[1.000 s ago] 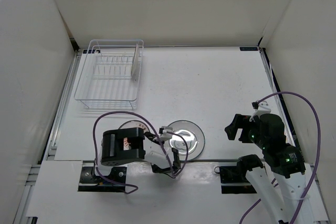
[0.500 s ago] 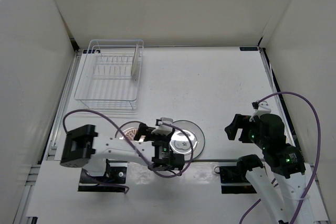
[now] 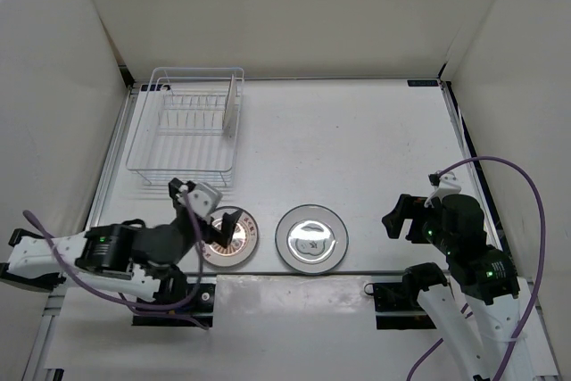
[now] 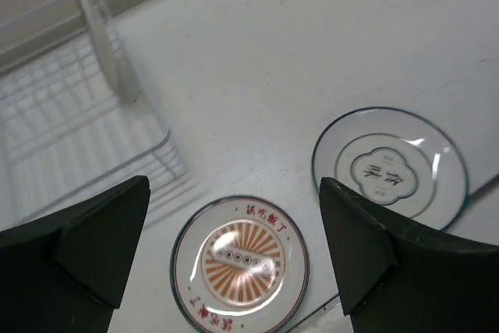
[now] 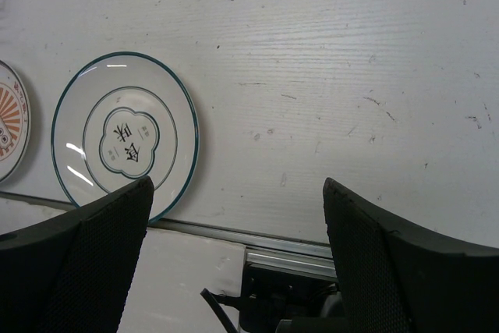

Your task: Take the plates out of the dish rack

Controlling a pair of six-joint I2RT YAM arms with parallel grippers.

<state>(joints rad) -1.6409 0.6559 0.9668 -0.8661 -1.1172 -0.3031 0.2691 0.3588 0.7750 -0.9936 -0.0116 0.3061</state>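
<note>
Plates: two flat on the desk, one upright in the dish rack.
Near the desk's front edge the sunburst plate and the grey-white plate lie face up side by side, just apart. The third plate stands on edge in the slots at the rack's right end, at the far left of the desk. The left fingers are spread wide and hold nothing; they hover between the rack's near side and the sunburst plate, which shows below the gap in the left wrist view. The right fingers are also spread and empty, raised at the right of the desk, well apart from the grey-white plate.
</note>
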